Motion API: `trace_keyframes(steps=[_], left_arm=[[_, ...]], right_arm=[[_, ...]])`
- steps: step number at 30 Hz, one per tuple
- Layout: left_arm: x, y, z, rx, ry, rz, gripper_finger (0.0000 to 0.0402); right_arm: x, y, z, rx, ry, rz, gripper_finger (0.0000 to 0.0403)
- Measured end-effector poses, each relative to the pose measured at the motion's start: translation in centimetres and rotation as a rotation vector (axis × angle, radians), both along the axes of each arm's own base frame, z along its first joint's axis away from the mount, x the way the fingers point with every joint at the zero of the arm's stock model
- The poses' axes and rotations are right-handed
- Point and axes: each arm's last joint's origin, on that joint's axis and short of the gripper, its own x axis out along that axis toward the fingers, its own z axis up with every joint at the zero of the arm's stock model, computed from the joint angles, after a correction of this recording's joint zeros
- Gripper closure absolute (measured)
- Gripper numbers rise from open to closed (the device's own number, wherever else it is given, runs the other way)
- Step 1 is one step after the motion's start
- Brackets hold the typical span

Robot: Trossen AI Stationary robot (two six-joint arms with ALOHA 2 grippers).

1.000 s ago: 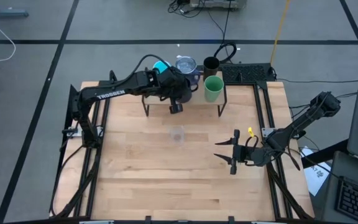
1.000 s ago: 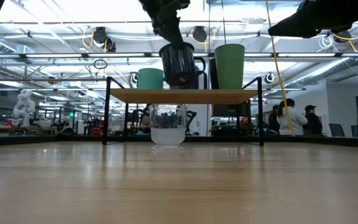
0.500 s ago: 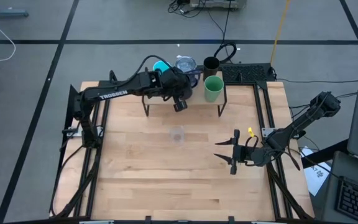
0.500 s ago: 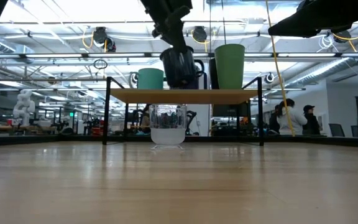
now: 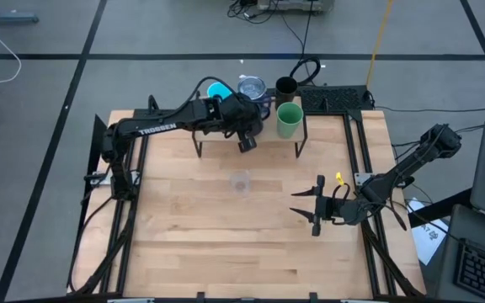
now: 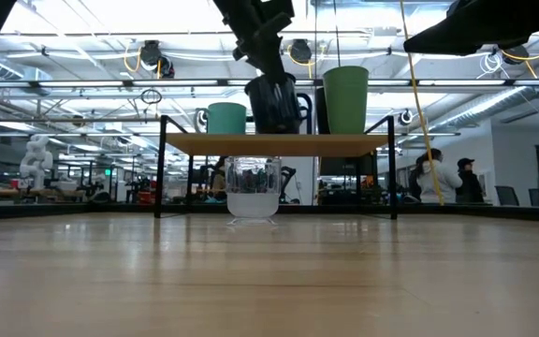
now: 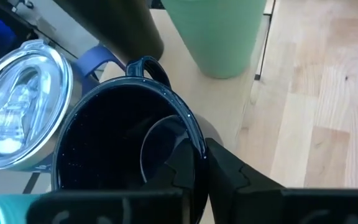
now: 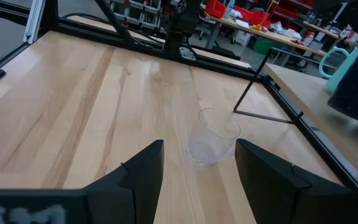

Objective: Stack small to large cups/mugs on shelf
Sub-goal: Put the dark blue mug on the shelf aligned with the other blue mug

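My left gripper (image 7: 199, 169) is shut on the dark handled mug (image 6: 271, 105), which hangs over the light-wood shelf (image 6: 279, 144) at the table's far edge. The green cup (image 5: 289, 120), the cyan mug (image 5: 217, 88), the blue-purple mug with the silvery top (image 5: 252, 87) and the black tumbler (image 5: 285, 86) stand upright on the shelf. The small clear glass (image 5: 240, 182) stands on the tabletop in front of the shelf. My right gripper (image 5: 314, 206) waits open near the table's right side, pointing at the glass (image 8: 211, 138). My left gripper holds the dark mug by its rim (image 7: 199, 146), on the side away from the handle (image 7: 148, 65), with one finger inside the mug and one outside. The fingers slant down from the table's left. The mug is slightly tilted, its base close over the shelf top; whether it touches I cannot tell.
The shelf's thin black legs (image 5: 199, 151) stand on the tabletop. A gap of bare shelf (image 5: 268, 135) lies between the held mug and the green cup. Black cables and a mat (image 5: 335, 97) lie behind the table. People sit in the room beyond (image 6: 435, 178).
My left gripper has sunk a little and drifted toward the green cup, carrying the dark mug. The mug now hangs lower, nearer the shelf top, and stands a bit more upright than before.
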Motion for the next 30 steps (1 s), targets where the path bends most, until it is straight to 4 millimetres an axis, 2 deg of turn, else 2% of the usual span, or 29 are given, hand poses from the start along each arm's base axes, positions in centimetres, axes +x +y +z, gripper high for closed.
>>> trace_keyframes(steps=[18,30], left_arm=[[0.1,0.1,0.1,0.051,0.031,-0.15,0.0383],[1.1,1.6,-1.4,0.055,0.04,-0.178,0.0377]], right_arm=[[0.0,0.0,0.1,0.003,-0.012,0.002,0.0214],[0.1,0.0,0.2,0.001,-0.014,0.003,0.0214]])
